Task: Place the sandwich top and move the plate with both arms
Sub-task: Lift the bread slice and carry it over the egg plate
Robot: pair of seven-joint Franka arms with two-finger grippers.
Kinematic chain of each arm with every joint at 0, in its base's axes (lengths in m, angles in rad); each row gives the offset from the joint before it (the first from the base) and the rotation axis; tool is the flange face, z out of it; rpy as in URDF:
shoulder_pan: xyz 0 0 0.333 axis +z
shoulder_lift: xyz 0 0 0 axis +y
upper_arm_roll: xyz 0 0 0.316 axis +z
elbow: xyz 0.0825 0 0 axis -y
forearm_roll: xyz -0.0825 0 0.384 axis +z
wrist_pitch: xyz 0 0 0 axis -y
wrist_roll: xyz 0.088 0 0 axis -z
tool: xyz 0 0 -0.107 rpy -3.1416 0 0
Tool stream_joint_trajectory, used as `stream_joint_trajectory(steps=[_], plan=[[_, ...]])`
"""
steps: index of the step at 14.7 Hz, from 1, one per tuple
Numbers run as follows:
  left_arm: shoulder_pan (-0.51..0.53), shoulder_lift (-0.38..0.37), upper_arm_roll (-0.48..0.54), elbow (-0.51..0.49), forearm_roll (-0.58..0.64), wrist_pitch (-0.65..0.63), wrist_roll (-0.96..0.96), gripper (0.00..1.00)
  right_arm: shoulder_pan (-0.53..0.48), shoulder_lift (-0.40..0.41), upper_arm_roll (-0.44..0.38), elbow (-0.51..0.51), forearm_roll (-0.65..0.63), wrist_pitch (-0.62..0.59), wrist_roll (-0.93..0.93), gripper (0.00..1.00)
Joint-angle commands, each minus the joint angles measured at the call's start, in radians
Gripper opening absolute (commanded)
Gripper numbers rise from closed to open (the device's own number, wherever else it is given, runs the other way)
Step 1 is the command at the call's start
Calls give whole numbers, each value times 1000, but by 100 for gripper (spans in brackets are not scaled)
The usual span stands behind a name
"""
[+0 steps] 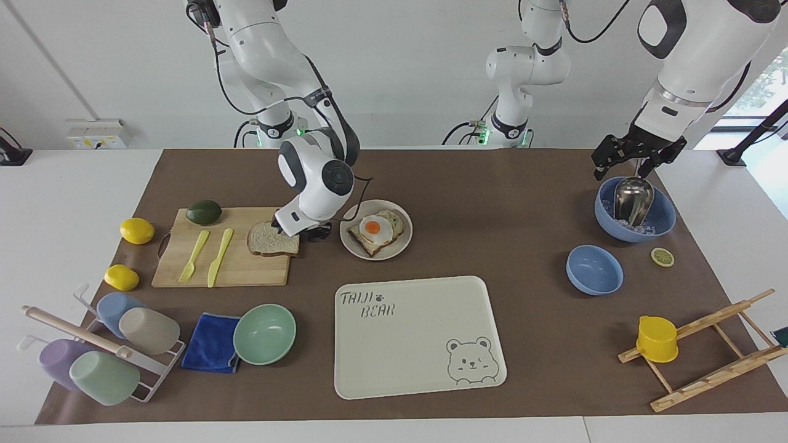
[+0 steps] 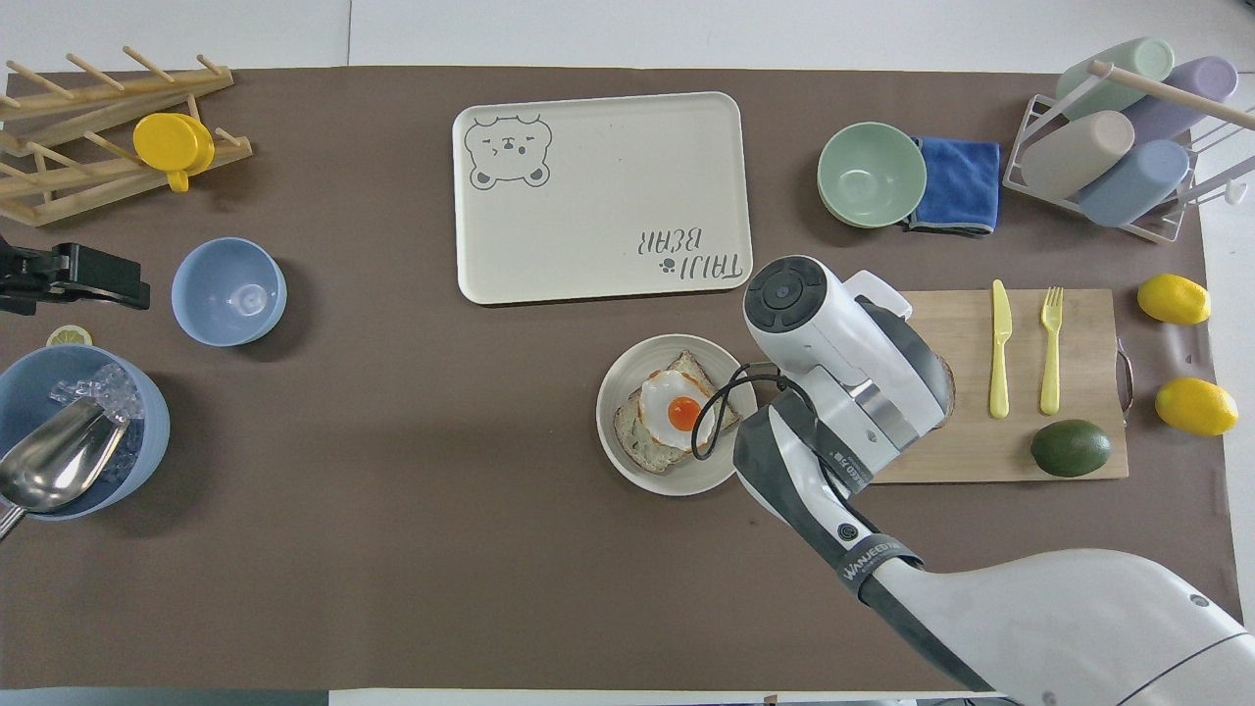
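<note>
The sandwich top (image 1: 271, 241), a plain wholemeal slice, lies flat on the wooden cutting board (image 1: 246, 271) at the corner beside the plate. The beige plate (image 1: 398, 247) holds a toast slice with a fried egg (image 1: 373, 229). My right gripper (image 1: 303, 234) is low at the slice's edge on the plate side. In the overhead view the right arm's wrist hides that gripper and nearly all of the slice; the plate (image 2: 627, 463) shows beside it. My left gripper (image 1: 637, 161) waits high beside the blue bowl with ice and a metal scoop (image 1: 631, 200).
The board also carries a yellow fork, a yellow knife (image 1: 218, 257) and an avocado (image 1: 204, 211). The bear tray (image 1: 418, 332) lies farther from the robots than the plate. A mint bowl (image 1: 265, 334), blue cloth, cup rack and two lemons are toward the right arm's end.
</note>
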Motion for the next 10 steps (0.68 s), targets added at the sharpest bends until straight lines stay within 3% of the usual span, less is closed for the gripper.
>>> stream_joint_trajectory(steps=[1, 5, 9, 10], plan=[[-5, -4, 5, -3, 14, -9, 6, 100, -15, -36, 7, -51, -19, 30, 6, 74], [-5, -4, 5, -3, 14, -9, 6, 100, -15, -40, 9, -62, -19, 30, 8, 47], [-5, -4, 5, -3, 14, -9, 6, 100, -12, -43, 9, -67, -19, 29, 3, 0], [-5, -6, 5, -3, 14, -9, 6, 100, -4, -43, 9, -61, -19, 19, 3, 0]])
